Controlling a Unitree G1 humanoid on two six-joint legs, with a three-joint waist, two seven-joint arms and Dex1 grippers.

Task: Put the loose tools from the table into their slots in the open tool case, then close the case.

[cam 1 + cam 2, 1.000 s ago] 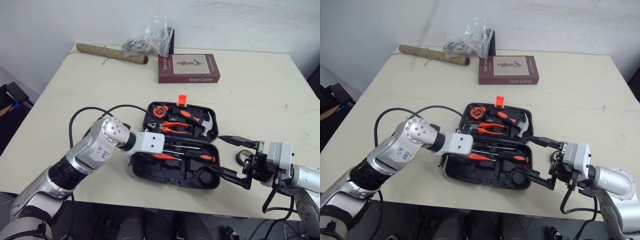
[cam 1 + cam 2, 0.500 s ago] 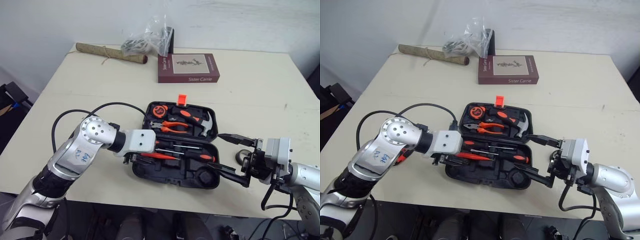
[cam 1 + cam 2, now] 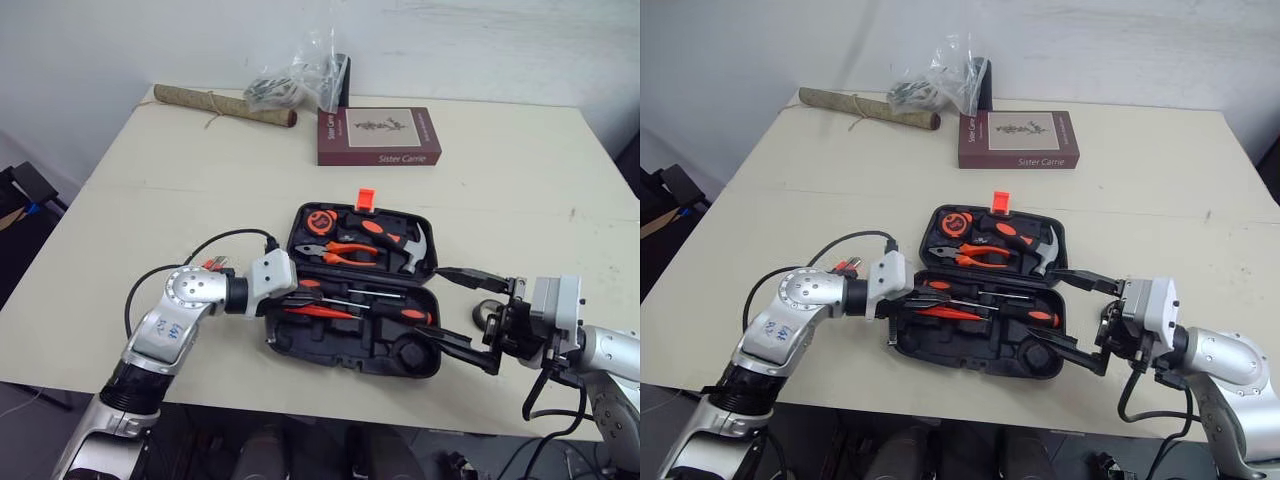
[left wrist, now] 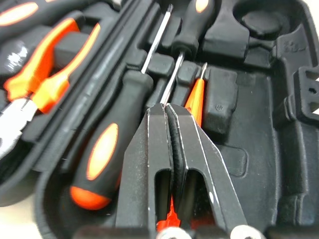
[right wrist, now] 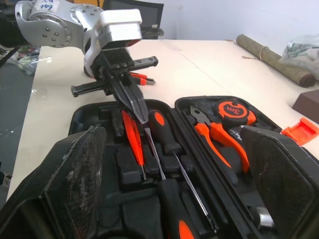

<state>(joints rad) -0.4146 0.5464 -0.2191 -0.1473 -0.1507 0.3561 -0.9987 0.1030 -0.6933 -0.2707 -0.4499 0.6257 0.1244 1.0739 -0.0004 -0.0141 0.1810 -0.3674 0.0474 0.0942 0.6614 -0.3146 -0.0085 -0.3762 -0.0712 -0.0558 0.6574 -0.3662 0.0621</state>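
Tool case [image 3: 340,352], three screwdrivers [image 5: 158,130], one hammer [image 3: 395,238]

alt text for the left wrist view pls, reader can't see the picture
The left gripper, fingers pressed shut, points into the open tool case, its tips at a thin screwdriver shaft. Black and orange screwdrivers lie in slots beside it, with orange-handled pliers in the case's other half.

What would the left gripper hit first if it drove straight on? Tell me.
Most likely the metal shaft of the thin screwdriver lying in the tool case. The tips of the shut left gripper sit right at it. Depth is unclear, so they may be touching.
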